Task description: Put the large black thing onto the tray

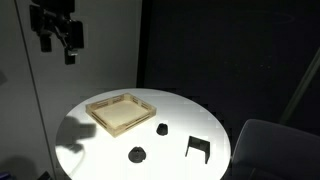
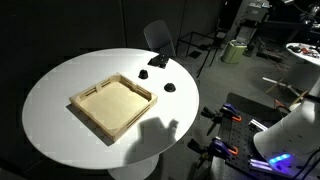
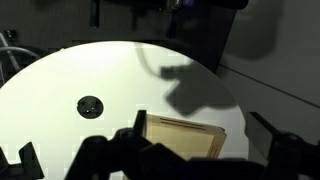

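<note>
The large black thing is an open-frame bracket standing on the white round table near its edge; it also shows in an exterior view. It is at the lower left of the wrist view. The light-tan wooden tray lies empty on the table, seen in both exterior views and in the wrist view. My gripper hangs high above the table, off beyond the tray's side, far from the black thing. In the wrist view its fingers stand wide apart, open and empty, framing the tray below.
A small round black lump and a flat black knob lie between the tray and the bracket; the knob shows in the wrist view. A grey chair stands beside the table near the bracket. Dark curtains hang behind.
</note>
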`<state>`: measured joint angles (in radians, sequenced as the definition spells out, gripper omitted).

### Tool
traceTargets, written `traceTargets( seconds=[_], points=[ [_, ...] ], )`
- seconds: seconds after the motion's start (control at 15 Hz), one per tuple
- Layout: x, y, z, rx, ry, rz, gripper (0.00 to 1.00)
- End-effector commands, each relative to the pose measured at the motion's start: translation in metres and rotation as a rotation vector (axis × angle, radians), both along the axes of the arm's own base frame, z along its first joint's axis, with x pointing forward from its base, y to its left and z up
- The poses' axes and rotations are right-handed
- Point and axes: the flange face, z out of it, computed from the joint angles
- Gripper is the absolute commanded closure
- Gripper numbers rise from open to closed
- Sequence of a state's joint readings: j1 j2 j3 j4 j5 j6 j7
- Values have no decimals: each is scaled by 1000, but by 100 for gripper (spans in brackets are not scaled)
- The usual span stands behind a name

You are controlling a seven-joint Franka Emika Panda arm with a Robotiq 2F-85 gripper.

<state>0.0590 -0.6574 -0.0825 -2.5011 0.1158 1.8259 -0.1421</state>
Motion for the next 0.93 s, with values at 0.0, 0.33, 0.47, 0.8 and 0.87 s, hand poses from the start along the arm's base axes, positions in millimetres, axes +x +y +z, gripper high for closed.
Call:
traceTargets(
  seconds=[0.0, 0.33, 0.47, 0.8, 0.87],
  points=[
    [0, 0, 1, 0, 1, 0, 0],
    [37, -11, 8, -38, -9, 21, 0],
    [62, -19, 11, -64, -31, 31, 0],
    [134, -44, 5, -104, -59, 29, 0],
    [145, -51, 1, -109, -58, 24, 0]
  ],
)
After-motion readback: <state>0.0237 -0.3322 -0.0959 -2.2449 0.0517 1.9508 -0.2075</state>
